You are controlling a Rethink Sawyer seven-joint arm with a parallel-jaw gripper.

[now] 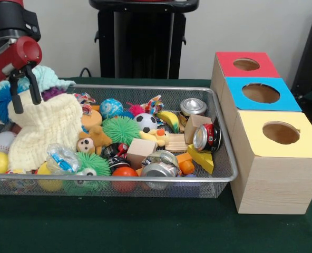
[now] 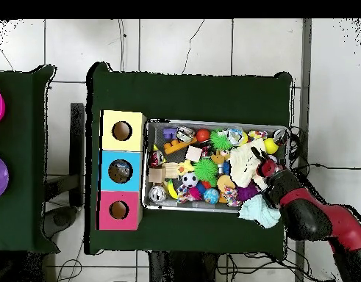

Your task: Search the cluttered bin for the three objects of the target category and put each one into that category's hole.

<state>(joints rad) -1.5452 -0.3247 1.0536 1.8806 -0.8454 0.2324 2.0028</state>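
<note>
The wire mesh bin (image 1: 145, 88) holds a heap of toys, cans and blocks; it also shows in the overhead view (image 2: 217, 208). One clear crumpled bottle with a blue label (image 1: 61, 158) lies at the bin's front left, below a cream knitted cloth (image 1: 45, 132). I see no other clear bottles. My gripper (image 1: 24, 95) is open at the bin's left end, its fingers spread just above and in front of the cream cloth, holding nothing. In the overhead view the gripper (image 2: 265, 171) is at the bin's right end. The blue-topped box's hole (image 1: 261, 93) (image 2: 120, 171) is the middle one.
A red-topped box (image 1: 246, 64) and a yellow-topped box (image 1: 281, 133) flank the blue one, right of the bin. A light-blue cloth (image 1: 51, 77) hangs over the bin's far left rim. Metal cans (image 1: 207, 137), spiky green balls (image 1: 120, 129) and wooden blocks (image 1: 140, 149) fill the bin.
</note>
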